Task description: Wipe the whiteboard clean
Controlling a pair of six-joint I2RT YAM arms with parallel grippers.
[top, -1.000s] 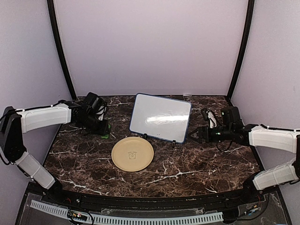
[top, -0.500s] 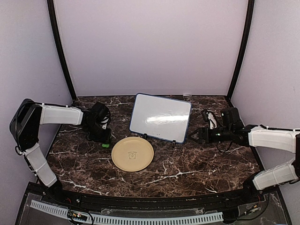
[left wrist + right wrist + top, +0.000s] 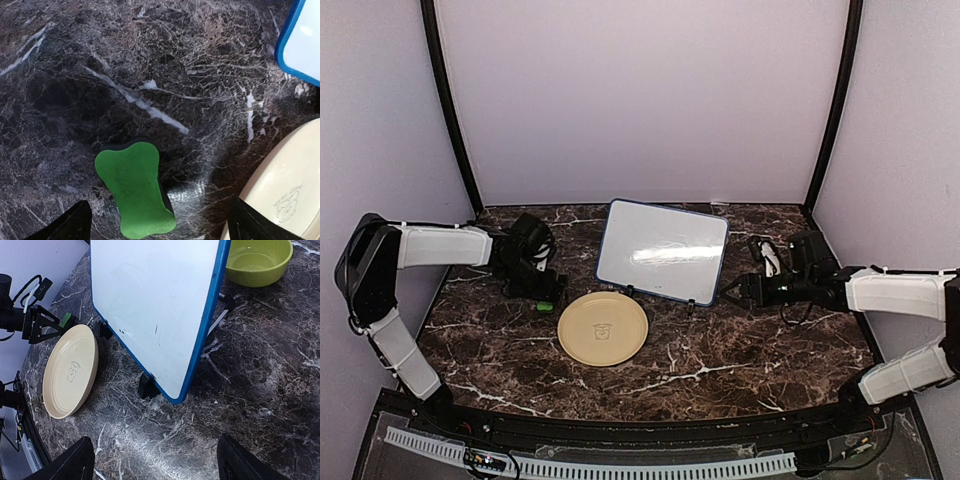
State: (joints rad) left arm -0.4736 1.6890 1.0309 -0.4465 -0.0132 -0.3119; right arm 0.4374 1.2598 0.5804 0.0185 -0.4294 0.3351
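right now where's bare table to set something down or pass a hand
Widest bare stretch: the near strip of the table in front of the plate, running right, nearer than the right gripper. Crowded: eraser, left gripper, plate and whiteboard bunch together; a green bowl sits behind the whiteboard.

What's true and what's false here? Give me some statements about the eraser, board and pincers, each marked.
1. The green bone-shaped eraser lies on the marble table, off the tan plate. True.
2. The left pincer is shut on the eraser. False: its jaws stand wide open over it.
3. The whiteboard lies flat. False: it stands tilted on black feet.
4. A green bowl sits behind the whiteboard. True.
5. The right pincer grips the whiteboard's frame. False: it is open, clear of the board.
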